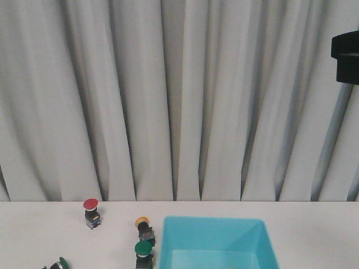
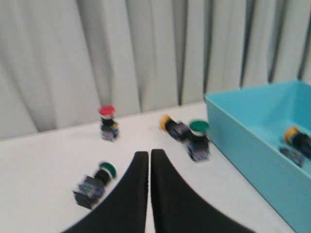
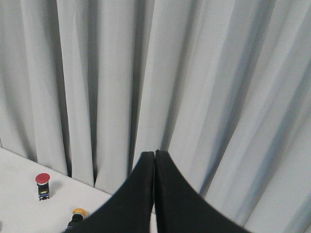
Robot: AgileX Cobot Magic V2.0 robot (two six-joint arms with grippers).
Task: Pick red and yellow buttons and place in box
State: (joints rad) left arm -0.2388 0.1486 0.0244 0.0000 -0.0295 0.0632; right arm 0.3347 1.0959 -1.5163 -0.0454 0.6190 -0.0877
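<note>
I am using the blue box (image 1: 219,242) as my landmark. It is sitting on the white table (image 1: 314,230), close to the near edge, with grey curtains (image 1: 179,101) hanging behind everything.

A yellow button (image 1: 143,226) is lying tipped on its side just beside the box's left wall, near its far corner. A green button (image 1: 143,253) is standing just in front of that yellow one, also close to the box's left wall. The two look like they are touching or almost touching; I cannot tell which.

A red button (image 1: 91,212) is standing upright farther left of the box, well apart from it and a bit farther back than the yellow one. Another green button (image 1: 60,263) is lying on its side even farther left of the box, near the table's front edge.

Inside the box, in my left wrist view, a second yellow button (image 2: 297,140) is lying on the floor of the box.

My left pincer (image 2: 149,160) is closed with its two black fingers pressed together, holding nothing. It is hanging above the table to the left of the box.

My right pincer (image 3: 154,160) is closed too, fingers together and empty, and it is pointing at the curtains.
</note>
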